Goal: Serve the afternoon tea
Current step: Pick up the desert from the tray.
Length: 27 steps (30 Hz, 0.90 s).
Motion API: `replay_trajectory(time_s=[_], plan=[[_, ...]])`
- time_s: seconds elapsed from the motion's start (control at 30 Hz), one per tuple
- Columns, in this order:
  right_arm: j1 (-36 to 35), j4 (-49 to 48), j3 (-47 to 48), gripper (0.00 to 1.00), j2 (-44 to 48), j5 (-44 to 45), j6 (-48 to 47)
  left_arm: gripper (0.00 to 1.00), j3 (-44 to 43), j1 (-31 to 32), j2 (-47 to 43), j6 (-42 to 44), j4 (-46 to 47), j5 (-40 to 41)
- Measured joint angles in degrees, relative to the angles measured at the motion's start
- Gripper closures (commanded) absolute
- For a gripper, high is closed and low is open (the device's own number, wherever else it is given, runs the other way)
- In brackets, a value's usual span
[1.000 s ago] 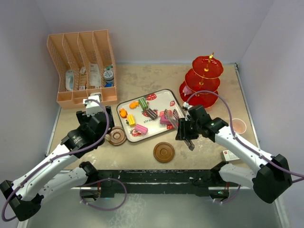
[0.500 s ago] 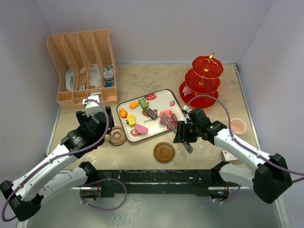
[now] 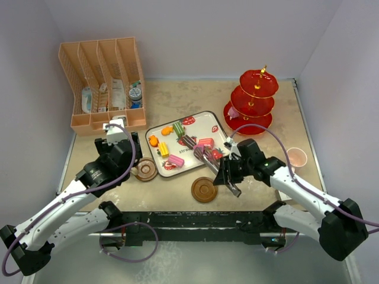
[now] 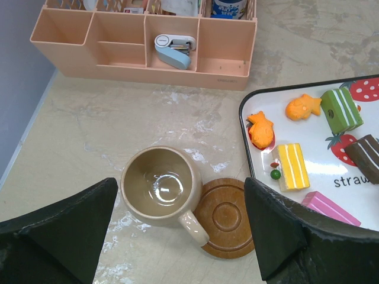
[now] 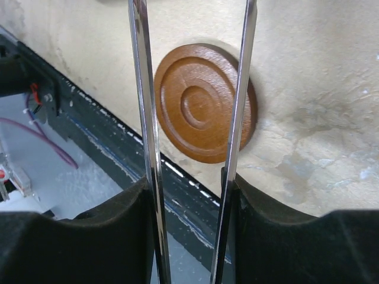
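Top camera overlooks the whole worktop (image 3: 177,100) from above its near edge; close, downward wrist views share its left saucer (image 4: 224,218) and right saucer (image 5: 201,109).

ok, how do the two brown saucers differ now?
The left saucer has the tan mug overlapping its rim; the right saucer is bare. The left saucer sits left of the tray near the open left gripper; the right saucer lies by the tray's front edge, seen between the tongs the right gripper holds. Both brown, round, ringed.
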<state>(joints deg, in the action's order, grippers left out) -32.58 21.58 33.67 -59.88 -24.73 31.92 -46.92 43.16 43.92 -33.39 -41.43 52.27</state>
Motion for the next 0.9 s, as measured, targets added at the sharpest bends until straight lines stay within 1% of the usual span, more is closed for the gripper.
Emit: replay_trajectory(time_s=[0.27,0.43,0.63,0.77,0.83,0.9], plan=[[-0.13,-0.17,0.00,0.56,1.38,-3.34,-0.98,0.15,0.00,0.00,0.39,0.00,0.00,0.00],[-0.37,-1.40,0.00,0.59,0.83,-3.26,-0.66,0.15,0.00,-0.02,0.39,0.00,0.00,0.00],[-0.48,-1.73,0.20,0.60,0.68,-2.86,0.11,0.15,0.00,0.00,0.48,0.00,-0.02,0.00],[-0.52,0.59,2.14,0.60,2.08,0.26,0.68,0.15,0.00,0.00,0.70,0.00,-0.02,0.00],[-0.52,1.84,2.75,0.58,4.59,2.86,1.84,0.15,0.00,-0.02,0.76,0.00,-0.02,-0.02],[-0.52,2.82,2.75,0.58,7.65,4.72,3.37,0.15,0.00,0.00,0.79,0.00,-0.02,-0.02]])
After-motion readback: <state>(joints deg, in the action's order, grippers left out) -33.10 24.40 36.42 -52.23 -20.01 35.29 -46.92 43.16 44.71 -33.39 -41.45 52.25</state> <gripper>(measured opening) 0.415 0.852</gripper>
